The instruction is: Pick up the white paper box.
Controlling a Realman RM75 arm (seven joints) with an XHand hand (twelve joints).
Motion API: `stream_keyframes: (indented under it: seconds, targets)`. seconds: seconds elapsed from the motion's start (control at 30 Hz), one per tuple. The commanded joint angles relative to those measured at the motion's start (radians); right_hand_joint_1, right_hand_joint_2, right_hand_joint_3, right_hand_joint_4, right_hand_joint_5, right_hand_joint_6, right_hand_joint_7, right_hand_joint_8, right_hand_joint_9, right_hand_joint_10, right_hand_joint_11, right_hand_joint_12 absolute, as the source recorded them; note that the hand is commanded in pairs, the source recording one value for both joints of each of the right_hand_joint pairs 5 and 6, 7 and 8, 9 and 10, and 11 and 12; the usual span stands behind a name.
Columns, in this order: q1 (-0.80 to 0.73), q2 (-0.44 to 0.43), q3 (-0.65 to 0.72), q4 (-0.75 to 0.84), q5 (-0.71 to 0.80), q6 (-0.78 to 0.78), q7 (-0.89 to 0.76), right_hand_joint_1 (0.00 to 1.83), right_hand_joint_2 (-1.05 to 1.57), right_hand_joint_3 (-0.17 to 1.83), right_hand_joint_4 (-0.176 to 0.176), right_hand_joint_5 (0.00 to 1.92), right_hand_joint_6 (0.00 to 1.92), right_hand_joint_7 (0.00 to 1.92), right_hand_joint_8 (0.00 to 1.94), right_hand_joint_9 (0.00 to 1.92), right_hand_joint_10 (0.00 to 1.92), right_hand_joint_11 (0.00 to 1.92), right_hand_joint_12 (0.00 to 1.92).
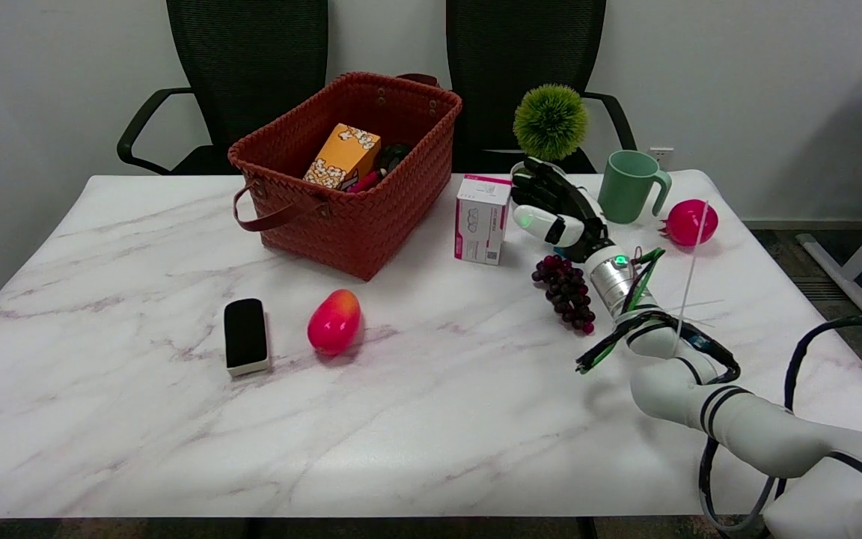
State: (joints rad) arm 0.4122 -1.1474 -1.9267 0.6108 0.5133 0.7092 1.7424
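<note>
- Presently, head view: the white paper box (483, 219) stands upright on the marble counter (401, 419), just past centre toward 1 o'clock, its pink-printed face turned to the camera.
- Right robot hand (551, 206) sits just beside the box at its 3 o'clock side, fingers extended toward the box's upper right edge. Contact between fingers and box cannot be confirmed; the box rests on the counter and is not lifted. The fingers look spread rather than closed on anything.
- Right arm (708, 397) enters from 4 o'clock, with black and green cables along the forearm.
- Bunch of dark grapes (567, 292) lies at 6 o'clock of the hand, just beside the wrist.
- Woven red-brown basket (371, 217) stands at 9 o'clock of the box, near it but apart; an orange popcorn carton (343, 156) and dark items lie inside.
- Green mug (629, 186) stands at 3 o'clock of the hand, near it.
- Green pompom plant (550, 121) stands at 12 o'clock of the hand.
- Magenta round fruit (691, 222) lies at 3 o'clock of the mug.
- Red-orange mango (334, 321) lies at 7 o'clock of the box, well apart.
- Black eraser block (245, 335) lies at 9 o'clock of the mango, near it.
- Two black office chairs (248, 67) stand behind the counter at 12 o'clock.
</note>
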Motion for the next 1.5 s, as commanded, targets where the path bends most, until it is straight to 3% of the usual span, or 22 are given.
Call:
stream_keyframes:
  seconds: [0.03, 0.7, 1.5]
  targets:
    - [0.010, -0.025, -0.015, 0.002, 0.000, -0.027, 0.000, 1.10, -0.20, 0.96, 0.000, 0.28, 0.28, 0.49, 0.49, 0.53, 0.53, 0.40, 0.40]
    - [0.065, -0.021, -0.011, -0.076, 0.000, -0.031, 0.000, 1.10, -0.15, 0.91, 0.000, 0.29, 0.29, 0.49, 0.49, 0.54, 0.54, 0.41, 0.41]
    - [0.103, -0.040, -0.078, -0.092, -0.013, -0.061, 0.000, 1.12, -0.30, 0.91, 0.000, 0.28, 0.28, 0.48, 0.48, 0.51, 0.51, 0.39, 0.39]
